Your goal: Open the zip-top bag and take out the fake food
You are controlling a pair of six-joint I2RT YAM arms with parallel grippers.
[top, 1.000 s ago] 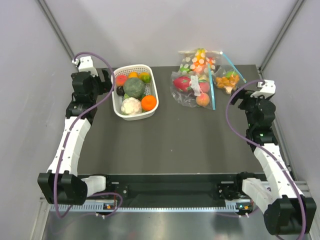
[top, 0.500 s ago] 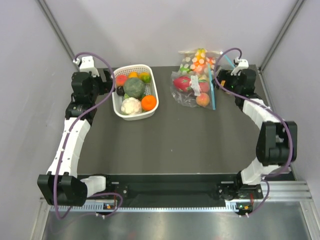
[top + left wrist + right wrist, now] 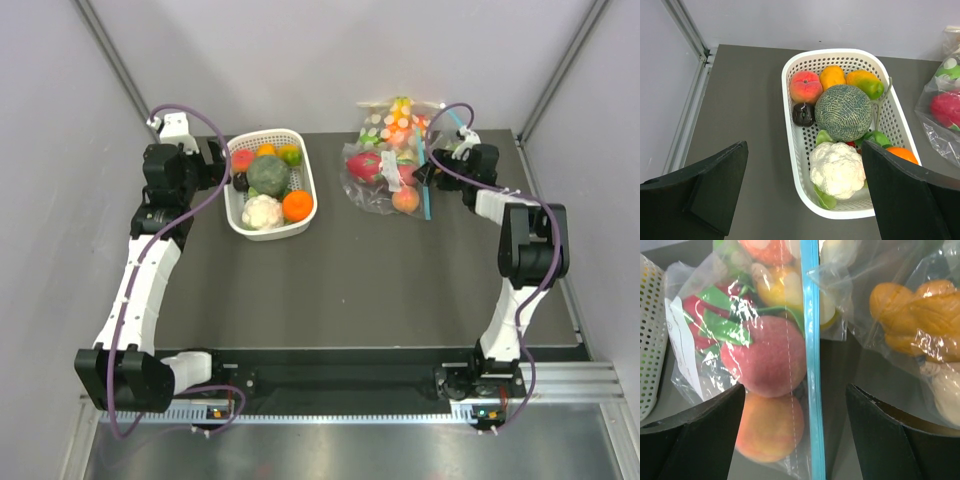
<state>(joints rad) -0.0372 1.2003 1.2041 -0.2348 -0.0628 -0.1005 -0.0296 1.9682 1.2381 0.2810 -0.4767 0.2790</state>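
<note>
White basket point(image 3: 790, 150) holds a netted green melon point(image 3: 843, 112), cauliflower point(image 3: 836, 169) and peach point(image 3: 806, 86) — the left tool point(image 3: 804, 147) gapes wide.

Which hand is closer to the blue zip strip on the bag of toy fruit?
Right. The right hand is open right at the zip strip of the zip-top bag; the left hand is far off, open beside the white basket.

The zip-top bag point(image 3: 695, 335) is clear, its strip point(image 3: 812, 365) teal-blue, the fake food point(image 3: 765, 365) pink-red and orange.

dark table point(image 3: 350, 290) bears basket point(image 3: 270, 236), zip-top bag point(image 3: 368, 192) and polka-dot bag point(image 3: 396, 122).
</note>
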